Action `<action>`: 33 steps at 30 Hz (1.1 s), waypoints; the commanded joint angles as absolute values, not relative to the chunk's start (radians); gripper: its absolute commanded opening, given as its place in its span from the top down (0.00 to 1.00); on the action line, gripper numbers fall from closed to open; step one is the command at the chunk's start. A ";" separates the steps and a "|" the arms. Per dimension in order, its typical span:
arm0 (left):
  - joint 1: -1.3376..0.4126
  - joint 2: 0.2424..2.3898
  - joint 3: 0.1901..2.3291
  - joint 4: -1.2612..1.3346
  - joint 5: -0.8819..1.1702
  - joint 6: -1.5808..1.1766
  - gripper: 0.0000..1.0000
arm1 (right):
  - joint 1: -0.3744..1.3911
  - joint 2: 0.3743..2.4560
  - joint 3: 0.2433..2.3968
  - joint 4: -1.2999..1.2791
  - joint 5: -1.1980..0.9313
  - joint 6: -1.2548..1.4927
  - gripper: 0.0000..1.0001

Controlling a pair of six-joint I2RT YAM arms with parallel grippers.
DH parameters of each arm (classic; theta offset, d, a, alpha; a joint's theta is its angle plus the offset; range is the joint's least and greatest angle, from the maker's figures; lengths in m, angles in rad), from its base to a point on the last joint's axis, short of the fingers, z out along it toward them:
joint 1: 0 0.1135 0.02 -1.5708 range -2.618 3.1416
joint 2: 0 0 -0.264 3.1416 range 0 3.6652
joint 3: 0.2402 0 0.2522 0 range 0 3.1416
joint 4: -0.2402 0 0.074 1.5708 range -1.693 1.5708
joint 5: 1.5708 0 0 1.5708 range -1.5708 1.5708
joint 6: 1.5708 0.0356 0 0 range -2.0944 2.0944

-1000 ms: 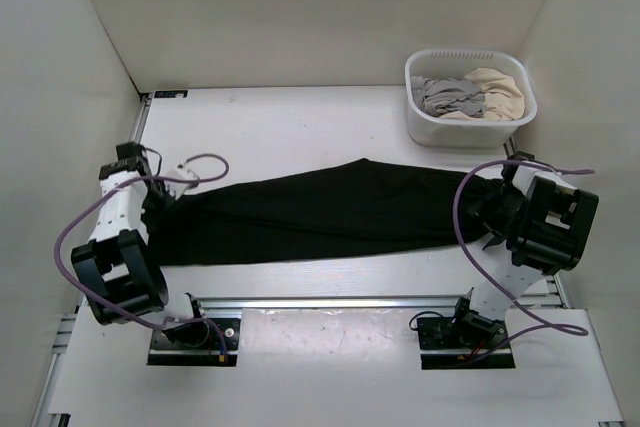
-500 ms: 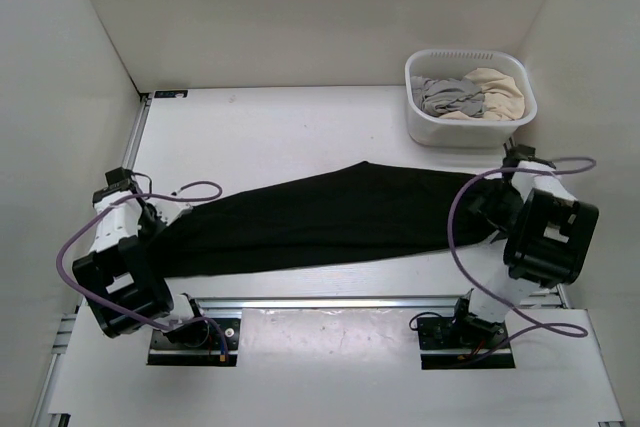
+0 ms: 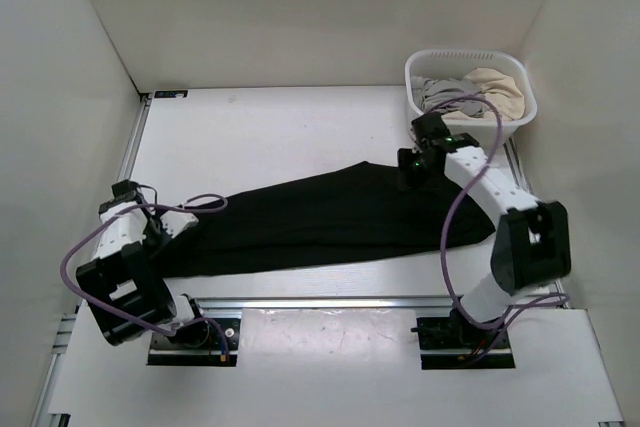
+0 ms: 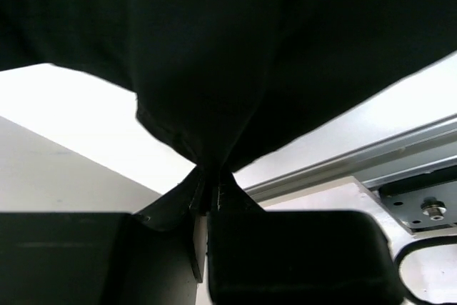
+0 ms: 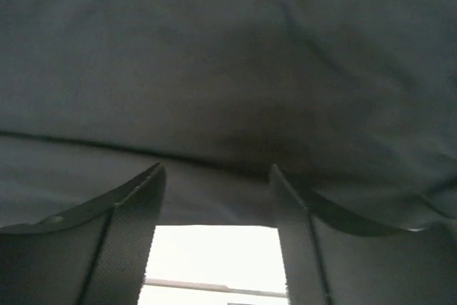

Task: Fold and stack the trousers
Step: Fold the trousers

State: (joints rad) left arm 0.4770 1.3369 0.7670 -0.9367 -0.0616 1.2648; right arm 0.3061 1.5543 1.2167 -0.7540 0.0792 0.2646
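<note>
Left tool (image 3: pixel 166 233) clamped on the left end of the trousers (image 3: pixel 320 215). Trousers lie stretched left to right across the tabletop (image 3: pixel 260 137). Right tool (image 3: pixel 410 171) above their far right edge, jaws apart. Laundry basket (image 3: pixel 450 133) at far right.

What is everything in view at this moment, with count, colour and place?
trousers: one pair, black, stretched left to right across the middle of the table
basket: one, white, far right corner of the table
clothes: small heap, grey and cream, inside the basket
table: one, white, under everything
cables: two, purple, one looping off each arm
left gripper: one, black, near left, shut on the trousers' end
right gripper: one, black, open, at the trousers' far right edge
</note>
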 commanded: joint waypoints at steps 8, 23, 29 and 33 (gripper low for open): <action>0.505 1.198 0.588 -0.796 -0.160 1.457 0.72 | 0.377 1.925 1.344 -0.643 0.037 0.445 0.55; 0.669 1.274 1.159 -1.251 0.240 1.463 0.52 | 0.376 1.772 1.246 -0.678 0.097 0.422 0.37; 0.556 1.422 1.272 -1.231 0.361 1.287 0.49 | 0.335 1.723 1.246 -0.712 0.124 0.463 0.37; 0.398 1.573 1.282 -1.111 0.348 1.115 0.55 | 0.269 1.732 1.255 -0.744 0.146 0.486 0.38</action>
